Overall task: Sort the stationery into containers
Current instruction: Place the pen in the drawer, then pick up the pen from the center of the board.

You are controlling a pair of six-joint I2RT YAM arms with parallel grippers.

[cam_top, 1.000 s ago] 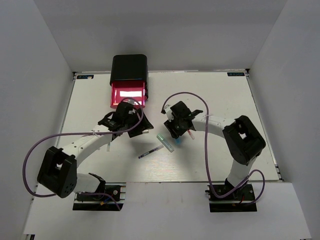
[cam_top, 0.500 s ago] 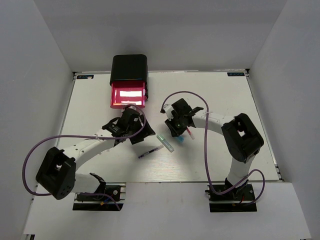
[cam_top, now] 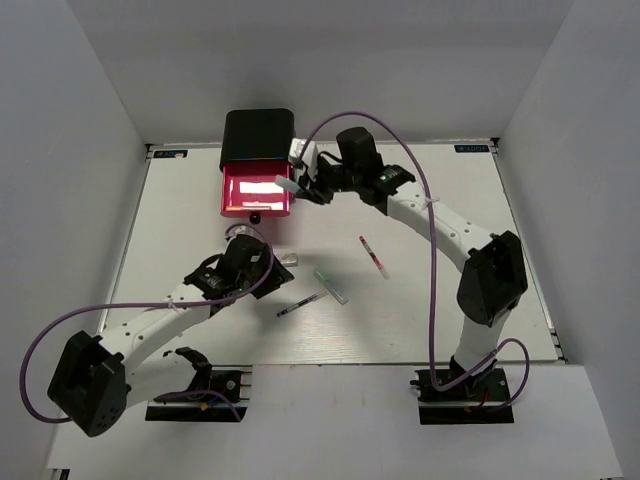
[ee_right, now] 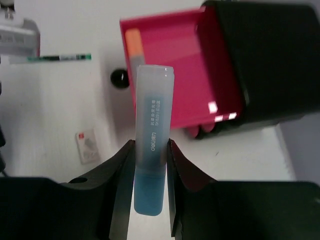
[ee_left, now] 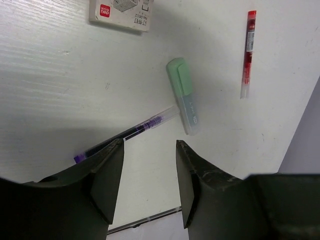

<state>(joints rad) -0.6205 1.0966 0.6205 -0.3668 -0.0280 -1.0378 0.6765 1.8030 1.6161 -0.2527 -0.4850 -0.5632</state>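
Top external view: the right gripper (cam_top: pixel 303 183) reaches across the far side of the desk (cam_top: pixel 450 200) and is clamped on the blue marker (cam_top: pixel 288 185), which it holds at the right edge of the open pink drawer (cam_top: pixel 255 190). That drawer is pulled out of the black box (cam_top: pixel 258 135) at the back of the desk, with its round knob (cam_top: pixel 254 216) facing the arms. The right wrist view shows both fingers pressed against the lower half of the blue marker's barrel. Its pale cap end points towards the drawer, where an orange-capped marker (ee_right: pixel 134 42) lies along one side wall. How high the blue marker sits above the drawer cannot be told. In the left wrist view the left gripper (ee_left: pixel 150 150) hangs over the middle of the desk, its jaws apart and nothing between them. Just beyond its fingertips lies the thin purple-tinted pen (ee_left: pixel 130 134), one end close beside the green marker (ee_left: pixel 184 95). The small white pack of staples rests farther off, apart from both, and a red pen (ee_left: pixel 247 52) lies alone, well away from the green marker. All four lie flat on the desk, outside the box.
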